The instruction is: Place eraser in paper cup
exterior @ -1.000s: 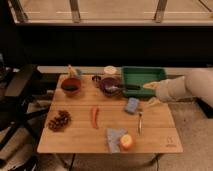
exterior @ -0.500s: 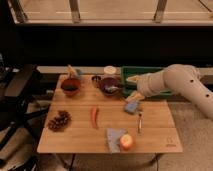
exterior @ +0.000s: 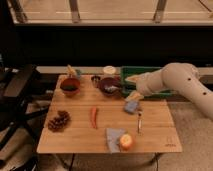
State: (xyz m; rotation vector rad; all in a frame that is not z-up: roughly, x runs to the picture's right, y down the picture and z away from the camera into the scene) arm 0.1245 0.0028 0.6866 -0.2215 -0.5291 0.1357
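Although it is only a small blue-grey block, the eraser (exterior: 131, 106) looks easy to handle. It lies flat on the wooden surface (exterior: 160, 135), a little right of the middle. I judge it light, slightly soft and grippy rather than slippery, with nothing on it to break. Two opposite sides, taken low and near the middle, seem the best place to pinch it.

Going from left to right around it: a pine cone (exterior: 59, 121) and a brown bowl (exterior: 70, 86) stand well apart from it. Then come a red pepper (exterior: 94, 116), as it seems, and a small dark cup (exterior: 95, 79). The paper cup (exterior: 109, 70) is at the back edge. Just in front of the paper cup stands a second bowl (exterior: 108, 85) — it is between eraser and cup, so the carry probably must pass over it.

Right of that, the hand (exterior: 133, 87) hovers well above and behind the eraser, its fingers partly open and holding nothing. A thin utensil (exterior: 139, 121) lies near the eraser, and a green tray (exterior: 150, 75) sits behind the arm.
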